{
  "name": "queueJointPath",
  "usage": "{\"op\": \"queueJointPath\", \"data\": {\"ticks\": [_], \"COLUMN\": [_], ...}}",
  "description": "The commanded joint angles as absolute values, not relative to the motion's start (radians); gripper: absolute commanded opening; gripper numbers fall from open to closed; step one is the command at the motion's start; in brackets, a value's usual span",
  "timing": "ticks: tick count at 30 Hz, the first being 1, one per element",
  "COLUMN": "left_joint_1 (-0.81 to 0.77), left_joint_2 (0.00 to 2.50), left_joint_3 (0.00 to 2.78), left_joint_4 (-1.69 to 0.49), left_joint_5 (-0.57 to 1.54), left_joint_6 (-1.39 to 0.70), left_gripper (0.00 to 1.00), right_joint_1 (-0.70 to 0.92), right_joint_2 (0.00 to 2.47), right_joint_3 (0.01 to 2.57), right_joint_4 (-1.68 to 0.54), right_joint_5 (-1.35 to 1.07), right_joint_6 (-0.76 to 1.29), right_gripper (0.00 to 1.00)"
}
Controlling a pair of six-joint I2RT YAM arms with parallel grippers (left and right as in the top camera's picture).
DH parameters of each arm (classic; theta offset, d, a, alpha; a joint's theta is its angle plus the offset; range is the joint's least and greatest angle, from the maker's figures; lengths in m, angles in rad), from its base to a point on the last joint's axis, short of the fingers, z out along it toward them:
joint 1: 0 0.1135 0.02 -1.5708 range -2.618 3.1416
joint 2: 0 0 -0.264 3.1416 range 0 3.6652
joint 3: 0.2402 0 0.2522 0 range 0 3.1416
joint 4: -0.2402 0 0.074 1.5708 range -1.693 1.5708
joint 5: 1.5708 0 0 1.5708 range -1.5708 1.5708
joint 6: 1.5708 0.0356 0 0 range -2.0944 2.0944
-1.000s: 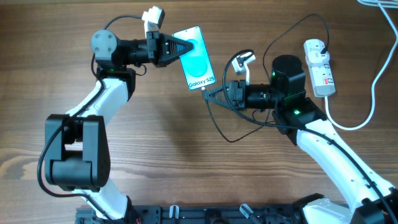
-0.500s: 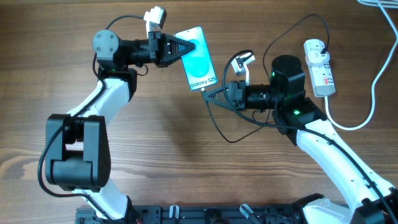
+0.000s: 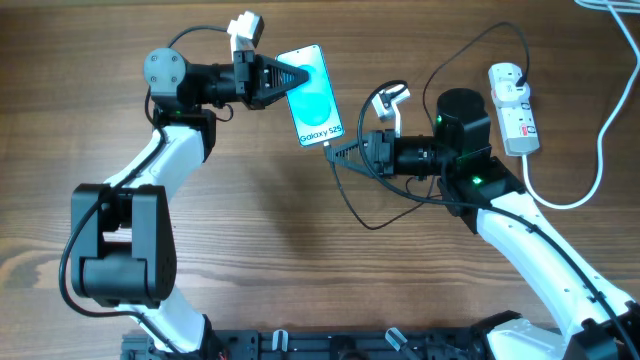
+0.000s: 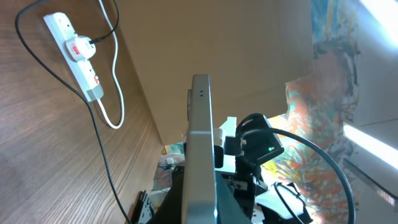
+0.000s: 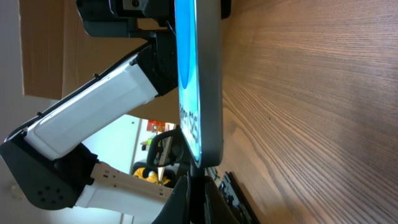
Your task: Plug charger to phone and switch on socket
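Note:
The phone [image 3: 312, 95], cyan screen up with dark text at its near end, is held off the table by my left gripper [image 3: 298, 78], shut on its far-left edge. In the left wrist view the phone [image 4: 200, 143] runs edge-on between my fingers [image 4: 180, 202]. My right gripper [image 3: 337, 150] is shut on the charger's connector [image 5: 197, 173], whose tip meets the phone's bottom end [image 5: 202, 149]; I cannot tell how deep it sits. The black charger cable [image 3: 358, 212] loops back to the white socket [image 3: 513, 108] at the right.
The socket's thick white cord [image 3: 598, 160] curves along the right table edge. The socket [image 4: 74, 53] and the black cable [image 4: 102, 162] also show in the left wrist view. Bare wooden table lies in front of both arms.
My left gripper and the phone have barely moved. The right arm and the connector have stayed where they were.

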State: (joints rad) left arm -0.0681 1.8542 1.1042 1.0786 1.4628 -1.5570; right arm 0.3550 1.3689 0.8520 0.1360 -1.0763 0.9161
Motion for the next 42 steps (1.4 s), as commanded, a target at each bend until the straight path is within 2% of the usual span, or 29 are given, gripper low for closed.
{"op": "queueJointPath", "data": {"ticks": [1,42], "left_joint_1": [-0.068,-0.108], "left_joint_2": [1.840,1.840], "left_joint_3": [1.112,1.112], "left_joint_4": [1.086,1.130], "left_joint_5": [1.476,1.468], "left_joint_6": [-1.587,-1.576], "left_gripper": [0.04,0.04], "right_joint_1": [0.356,0.356], "right_joint_2": [1.371,1.371], "right_joint_3": [0.856,0.856], "right_joint_4": [0.142,0.150], "right_joint_5": [-1.055,-1.096], "right_joint_6": [0.920,0.927], "right_gripper": [0.04,0.04]}}
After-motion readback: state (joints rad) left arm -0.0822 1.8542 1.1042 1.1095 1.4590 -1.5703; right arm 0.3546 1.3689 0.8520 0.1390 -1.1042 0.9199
